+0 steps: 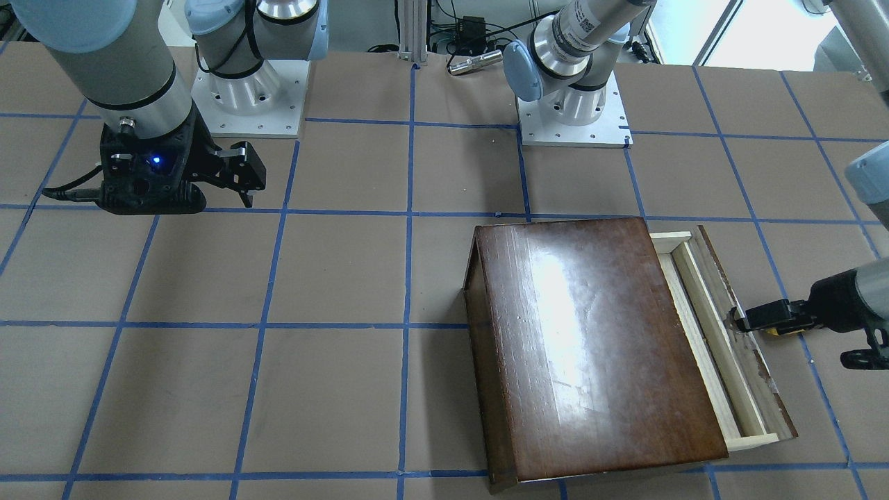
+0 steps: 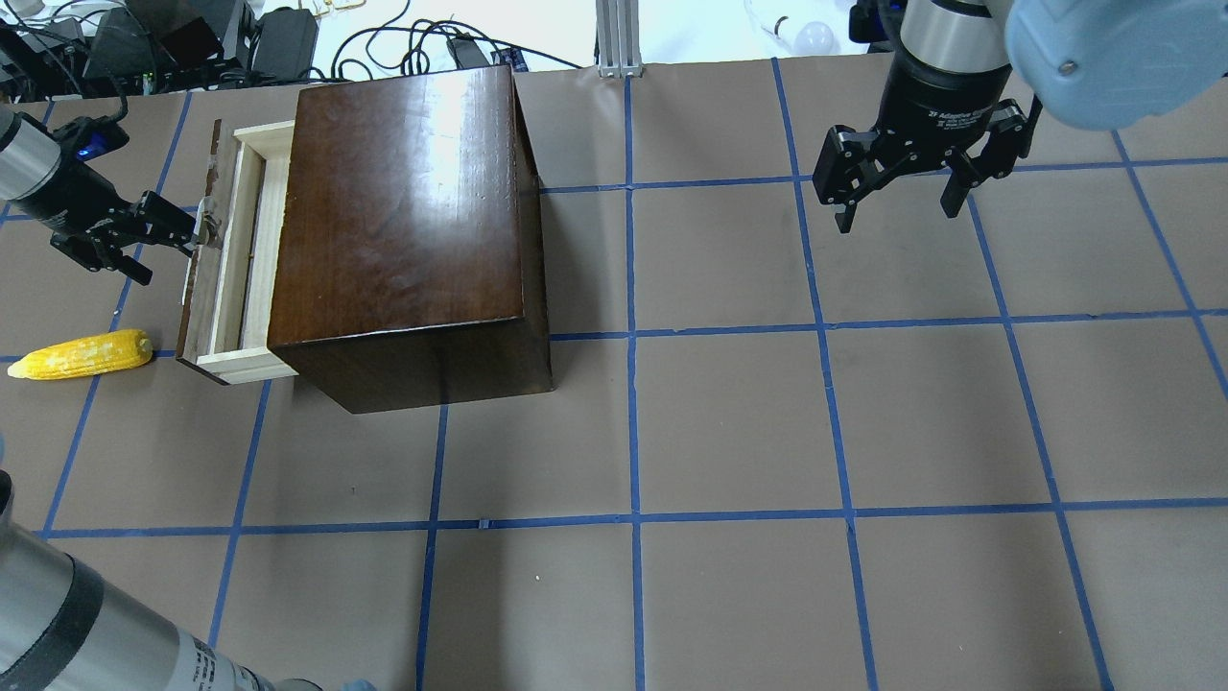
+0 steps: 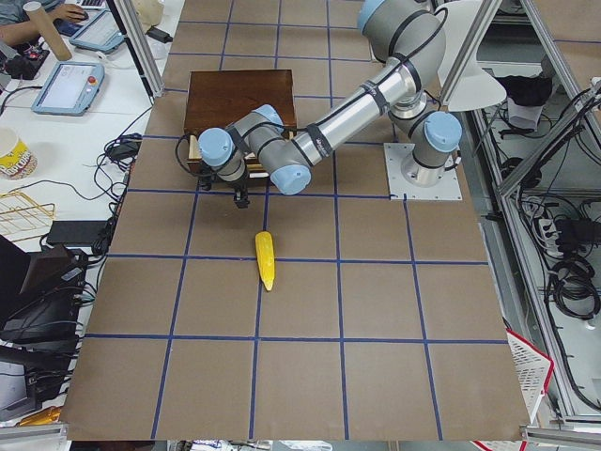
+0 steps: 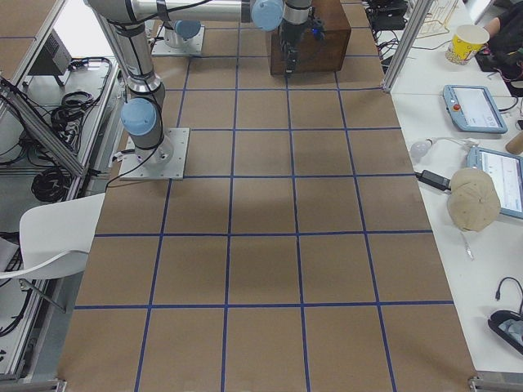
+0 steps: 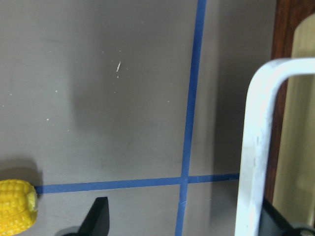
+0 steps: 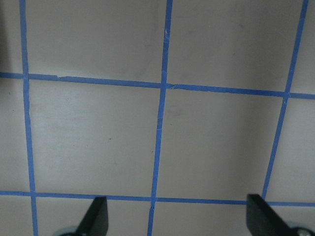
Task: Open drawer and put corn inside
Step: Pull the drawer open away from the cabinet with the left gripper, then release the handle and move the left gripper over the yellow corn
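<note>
Brown paper with a blue tape grid covers the table [image 2: 729, 422]. You will find the drawer [image 2: 233, 259] standing part way out of the dark box [image 2: 403, 221]. Only a narrow strip of its pale inside shows, and that strip holds nothing.

Left pincer [image 2: 173, 254]: fingers wide apart, one resting against the white handle [image 5: 256, 147], nothing clamped.

Corn [image 2: 82, 354]: lying on the table near this pincer, on its robot-ward side, clear of the drawer front.

Right pincer [image 2: 897, 219]: spread wide, empty, hovering well apart from the box.

Assessment: opening is begun, but the gap is probably too small for the cob. You have more pulling, then pickup and placing, outstanding.
</note>
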Action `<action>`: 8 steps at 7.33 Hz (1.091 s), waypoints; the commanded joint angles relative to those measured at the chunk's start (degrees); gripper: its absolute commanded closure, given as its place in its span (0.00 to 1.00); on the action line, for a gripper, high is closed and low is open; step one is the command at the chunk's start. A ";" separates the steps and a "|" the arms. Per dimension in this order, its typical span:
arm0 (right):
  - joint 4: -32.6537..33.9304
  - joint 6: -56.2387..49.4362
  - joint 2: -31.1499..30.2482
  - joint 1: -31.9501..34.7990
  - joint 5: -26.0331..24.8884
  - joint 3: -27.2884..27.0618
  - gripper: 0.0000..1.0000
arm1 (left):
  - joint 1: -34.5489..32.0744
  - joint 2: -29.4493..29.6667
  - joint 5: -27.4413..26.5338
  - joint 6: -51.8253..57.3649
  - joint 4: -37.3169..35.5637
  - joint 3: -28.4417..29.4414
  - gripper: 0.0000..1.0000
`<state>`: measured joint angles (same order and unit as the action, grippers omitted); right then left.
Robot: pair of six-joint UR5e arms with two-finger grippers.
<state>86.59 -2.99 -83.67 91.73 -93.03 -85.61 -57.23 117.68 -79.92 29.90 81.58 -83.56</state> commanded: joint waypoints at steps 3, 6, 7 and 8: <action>-0.02 0.00 0.00 -0.06 0.04 0.00 0.00 | 1.50 -0.09 -0.07 1.47 0.42 -0.03 0.00; -0.02 0.00 0.00 -0.06 0.04 0.00 0.00 | 1.50 -0.44 -0.07 2.44 0.51 -0.03 0.00; -0.02 0.00 0.00 -0.06 0.04 0.00 0.00 | 1.50 -1.05 -0.15 2.44 0.69 -0.03 0.00; -0.02 0.00 -0.09 -0.06 0.04 0.00 0.00 | 1.42 -1.66 -1.11 2.44 0.69 0.06 0.00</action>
<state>86.58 -2.99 -83.68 91.67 -93.00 -85.61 -55.74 116.73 -80.27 32.29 82.21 -83.57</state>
